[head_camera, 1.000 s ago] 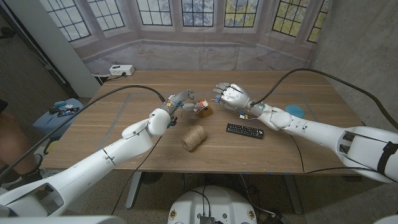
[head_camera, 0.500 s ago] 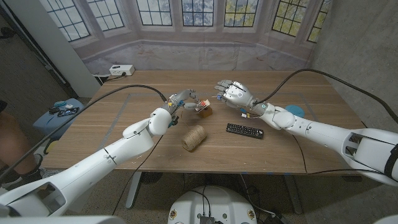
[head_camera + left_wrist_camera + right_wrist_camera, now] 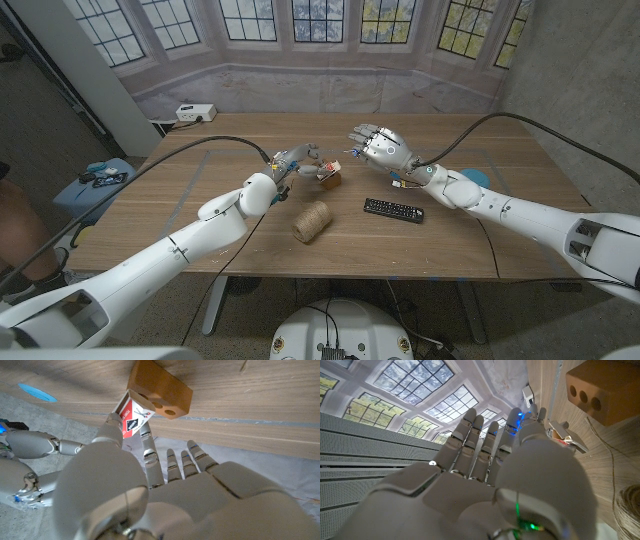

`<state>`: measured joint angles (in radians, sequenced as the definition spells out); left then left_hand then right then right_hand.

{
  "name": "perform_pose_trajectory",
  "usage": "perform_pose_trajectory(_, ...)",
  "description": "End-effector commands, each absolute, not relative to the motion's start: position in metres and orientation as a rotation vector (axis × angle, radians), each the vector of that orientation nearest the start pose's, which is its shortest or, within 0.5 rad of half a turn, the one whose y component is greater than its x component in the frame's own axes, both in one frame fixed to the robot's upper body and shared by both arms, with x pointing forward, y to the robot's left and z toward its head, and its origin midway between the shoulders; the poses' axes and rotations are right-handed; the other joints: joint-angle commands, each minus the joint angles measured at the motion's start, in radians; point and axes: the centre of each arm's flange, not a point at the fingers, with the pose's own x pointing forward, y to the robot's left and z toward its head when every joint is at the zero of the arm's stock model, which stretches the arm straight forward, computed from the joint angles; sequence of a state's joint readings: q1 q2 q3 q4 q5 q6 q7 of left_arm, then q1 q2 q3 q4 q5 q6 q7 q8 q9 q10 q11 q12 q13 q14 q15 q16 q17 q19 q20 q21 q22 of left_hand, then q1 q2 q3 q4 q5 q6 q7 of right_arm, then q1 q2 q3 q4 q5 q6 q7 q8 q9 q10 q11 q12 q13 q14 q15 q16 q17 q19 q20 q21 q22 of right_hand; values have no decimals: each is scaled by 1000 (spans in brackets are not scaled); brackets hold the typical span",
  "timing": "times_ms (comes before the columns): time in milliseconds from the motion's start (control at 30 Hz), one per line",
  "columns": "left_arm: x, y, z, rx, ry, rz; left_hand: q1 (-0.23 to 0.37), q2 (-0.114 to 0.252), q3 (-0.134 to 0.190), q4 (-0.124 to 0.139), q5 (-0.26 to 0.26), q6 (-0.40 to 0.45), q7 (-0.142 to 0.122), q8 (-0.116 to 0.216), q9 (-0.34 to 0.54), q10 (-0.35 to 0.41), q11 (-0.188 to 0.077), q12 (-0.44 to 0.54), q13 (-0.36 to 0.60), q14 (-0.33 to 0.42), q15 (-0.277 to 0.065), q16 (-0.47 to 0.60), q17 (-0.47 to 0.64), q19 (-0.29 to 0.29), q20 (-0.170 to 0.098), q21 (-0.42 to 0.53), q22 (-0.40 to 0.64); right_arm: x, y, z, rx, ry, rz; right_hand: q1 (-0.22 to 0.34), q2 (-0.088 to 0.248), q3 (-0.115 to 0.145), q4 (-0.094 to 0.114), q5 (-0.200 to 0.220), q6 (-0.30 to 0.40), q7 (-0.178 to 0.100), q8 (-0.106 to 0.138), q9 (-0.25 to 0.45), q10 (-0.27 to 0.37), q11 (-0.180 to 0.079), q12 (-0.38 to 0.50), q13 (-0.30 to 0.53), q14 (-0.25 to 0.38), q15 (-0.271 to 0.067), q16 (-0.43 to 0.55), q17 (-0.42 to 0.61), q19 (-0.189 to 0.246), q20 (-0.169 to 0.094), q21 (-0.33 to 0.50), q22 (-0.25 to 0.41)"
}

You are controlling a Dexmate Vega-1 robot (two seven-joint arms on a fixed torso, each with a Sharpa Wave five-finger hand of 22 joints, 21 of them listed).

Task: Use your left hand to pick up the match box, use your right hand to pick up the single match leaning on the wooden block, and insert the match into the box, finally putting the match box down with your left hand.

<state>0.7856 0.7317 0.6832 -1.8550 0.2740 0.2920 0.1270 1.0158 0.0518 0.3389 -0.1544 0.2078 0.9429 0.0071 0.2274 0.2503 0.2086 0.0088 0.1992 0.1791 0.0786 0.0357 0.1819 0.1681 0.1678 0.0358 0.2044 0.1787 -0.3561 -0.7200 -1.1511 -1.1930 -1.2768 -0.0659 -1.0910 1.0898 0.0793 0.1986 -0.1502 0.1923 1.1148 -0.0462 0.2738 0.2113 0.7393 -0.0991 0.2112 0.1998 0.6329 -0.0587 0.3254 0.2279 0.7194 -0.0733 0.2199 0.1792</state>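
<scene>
My left hand (image 3: 288, 162) pinches the red and white match box (image 3: 322, 167) between thumb and fingertips, just over the wooden block (image 3: 331, 180). From the left wrist the match box (image 3: 132, 417) is held tilted next to the block (image 3: 160, 390), in the left hand's fingertips. My right hand (image 3: 380, 146) hovers to the right of the block with its fingers spread. It pinches a thin match (image 3: 352, 154) at its fingertips, a short gap from the box. In the right wrist view the right hand (image 3: 485, 475) points past the block, toward the windows, and a blue speck shows at the fingertips.
A roll of twine (image 3: 312, 221) lies in front of the block. A black remote (image 3: 393, 210) lies under my right forearm, with a blue round mark (image 3: 472, 178) on the table behind it. A white power box (image 3: 196, 113) sits at the far left corner.
My right hand has risen a little. The left hand and the match box have stayed in place.
</scene>
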Motion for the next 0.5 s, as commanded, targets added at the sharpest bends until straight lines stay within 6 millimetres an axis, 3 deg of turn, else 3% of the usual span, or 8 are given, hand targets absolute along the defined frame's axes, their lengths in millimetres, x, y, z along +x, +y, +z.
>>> perform_pose_trajectory(33, 590, 161, 1, 1106, -649, -139, 4, 0, -1, -1, 4, 2, -5, 0, 3, -4, -2, -5, 2, -1, 0, -4, 3, -4, -4, -2, 2, 600, -187, 3, -1891, -1751, -474, 6, 3, -2, 2, 1, 3, -3, -1, 3, 9, 2, 3, 3, 9, -150, -1, 0, 10, -52, 6, 2)
perform_pose_trajectory(500, 590, 160, 3, 1115, -674, -195, 5, 2, -1, 0, 4, -5, -1, -3, 2, -12, -3, -7, 2, -8, 0, -6, 3, -7, -4, -3, 2, 589, -192, 1, -1886, -1740, -514, 7, 4, -4, 2, 1, 3, -2, -2, 3, 10, 2, 2, 3, 8, -153, -1, 1, 10, -53, 6, 2)
